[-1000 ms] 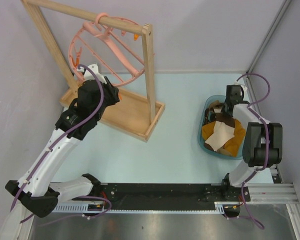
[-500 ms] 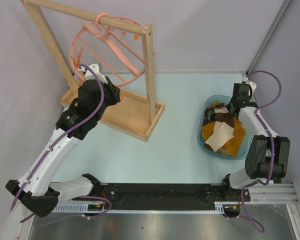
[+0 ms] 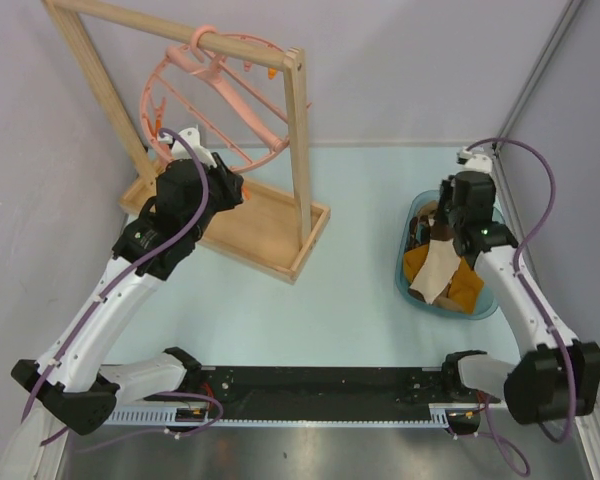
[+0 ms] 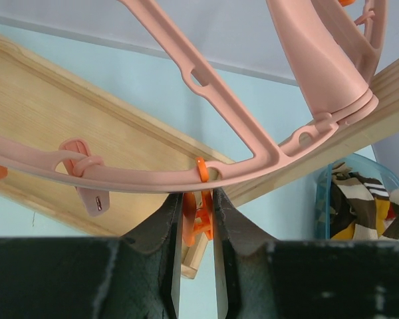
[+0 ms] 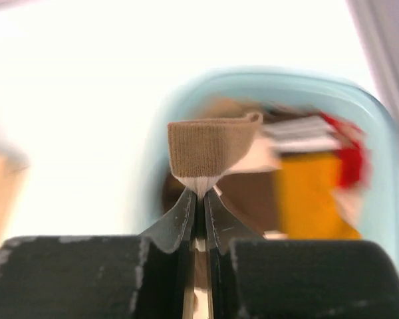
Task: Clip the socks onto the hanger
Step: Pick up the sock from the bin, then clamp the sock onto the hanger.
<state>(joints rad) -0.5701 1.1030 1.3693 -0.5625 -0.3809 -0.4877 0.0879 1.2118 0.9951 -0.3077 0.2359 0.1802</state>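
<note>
Pale lilac walls enclose a light-blue table.

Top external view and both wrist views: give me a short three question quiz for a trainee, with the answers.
1. True or false: the right end effector is empty.
2. What does the left end effector grip? A) a wooden bar B) an orange clip C) a sock
3. Fill in: the other socks lie in a ___ tub.
Key: 1 false, it pinches a tan sock cuff; 2 B; 3 blue.
</note>
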